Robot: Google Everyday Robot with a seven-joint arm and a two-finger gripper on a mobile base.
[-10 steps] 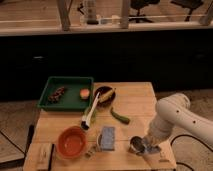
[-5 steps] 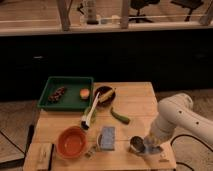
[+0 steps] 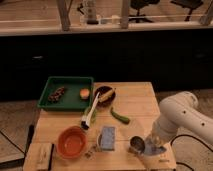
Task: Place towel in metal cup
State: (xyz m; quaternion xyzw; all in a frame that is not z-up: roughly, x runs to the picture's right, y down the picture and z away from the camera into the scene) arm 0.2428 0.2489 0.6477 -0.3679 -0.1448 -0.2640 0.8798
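Observation:
The metal cup (image 3: 136, 145) is a short silvery cylinder standing near the front right of the wooden table (image 3: 135, 102). Right beside it, on its right, hangs the towel (image 3: 156, 150), a small blue-grey cloth held above the table. My gripper (image 3: 150, 144) comes down from the white arm (image 3: 177, 120) on the right and holds the towel just next to the cup's rim. It is shut, and the cloth sits at its tip. The arm hides part of the towel.
A thick blue-grey block (image 3: 107, 137) lies left of the cup, with an orange bowl (image 3: 72, 142) further left. Behind them are a white brush (image 3: 90, 112), a green vegetable (image 3: 120, 116), a black bowl (image 3: 104, 94) and a green tray (image 3: 66, 93). A wooden block (image 3: 44, 155) sits front left.

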